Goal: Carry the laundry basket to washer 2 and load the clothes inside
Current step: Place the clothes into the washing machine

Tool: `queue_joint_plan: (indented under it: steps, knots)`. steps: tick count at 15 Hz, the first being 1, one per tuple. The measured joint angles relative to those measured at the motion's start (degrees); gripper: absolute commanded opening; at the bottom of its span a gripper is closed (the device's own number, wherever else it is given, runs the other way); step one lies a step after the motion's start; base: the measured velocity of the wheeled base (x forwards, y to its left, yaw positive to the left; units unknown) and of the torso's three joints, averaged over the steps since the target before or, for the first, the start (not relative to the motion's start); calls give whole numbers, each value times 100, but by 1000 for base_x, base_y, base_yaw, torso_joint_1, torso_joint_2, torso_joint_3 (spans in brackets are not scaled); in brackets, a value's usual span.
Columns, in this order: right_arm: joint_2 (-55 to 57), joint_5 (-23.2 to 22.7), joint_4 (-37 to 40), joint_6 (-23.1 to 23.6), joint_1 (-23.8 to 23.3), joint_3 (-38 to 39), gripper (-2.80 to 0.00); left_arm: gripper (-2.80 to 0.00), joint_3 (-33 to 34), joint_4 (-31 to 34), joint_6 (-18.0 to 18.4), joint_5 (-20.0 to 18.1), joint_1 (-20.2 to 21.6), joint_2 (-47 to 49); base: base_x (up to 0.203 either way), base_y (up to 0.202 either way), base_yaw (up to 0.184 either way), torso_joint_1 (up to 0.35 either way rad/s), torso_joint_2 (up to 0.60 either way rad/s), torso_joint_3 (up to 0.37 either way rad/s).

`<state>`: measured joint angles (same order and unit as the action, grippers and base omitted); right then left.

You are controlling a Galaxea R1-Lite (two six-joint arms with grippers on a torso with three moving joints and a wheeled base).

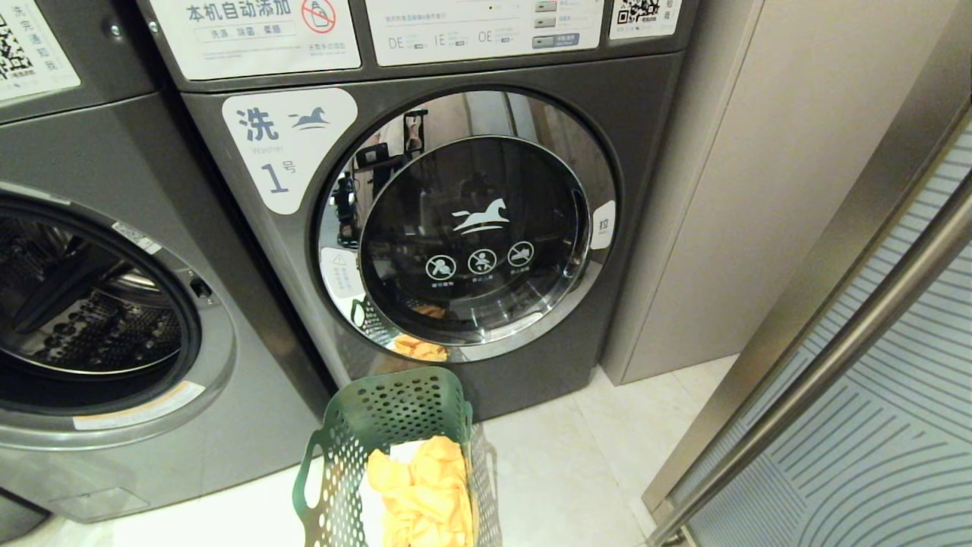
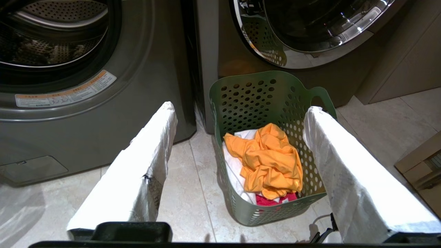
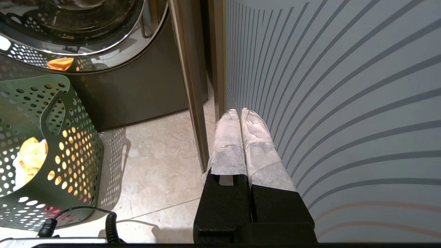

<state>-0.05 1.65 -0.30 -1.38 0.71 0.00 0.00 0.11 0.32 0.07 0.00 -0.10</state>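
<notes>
We see the dark green perforated plastic laundry basket [image 2: 241, 103] on the tiled floor before the closed grey washer marked "1" [image 1: 486, 228], holding mustard-yellow [image 2: 270, 158], white [image 2: 234, 168] and pink-red garments [image 2: 272, 200]. Left tool [image 2: 241, 110] fingers apart, empty; right tool [image 3: 240, 113] fingers together.

**What the frames cut off or hide**

In the head view the laundry basket [image 1: 387, 425] runs off the frame at 6 o'clock, so its base is unseen. The open washer [image 1: 114, 304] at 9 o'clock is cropped, and its number label cannot be seen. Under the mustard-yellow garment [image 2: 268, 162], the white garment [image 2: 234, 168] and the pink-red one [image 2: 275, 199] show only as slivers. The small print on the washer labelled "1" [image 1: 471, 228] is too small to read.
</notes>
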Motion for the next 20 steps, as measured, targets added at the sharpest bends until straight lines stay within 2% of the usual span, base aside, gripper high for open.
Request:
queue_joint_plan:
  steps: [6,7,20]
  knots:
    - [-1,-2,-2,-13,-5,0,-280,0,0,2,19,0,0,0,0,0,0,0,0,0]
    - [-2,-2,-2,-22,-2,0,-280,-280,0,5,31,-4,0,0,0,0,0,0,0,0]
    - [-2,2,-2,-51,2,0,-280,-280,0,-1,-2,0,0,0,0,0,0,0,0,0]
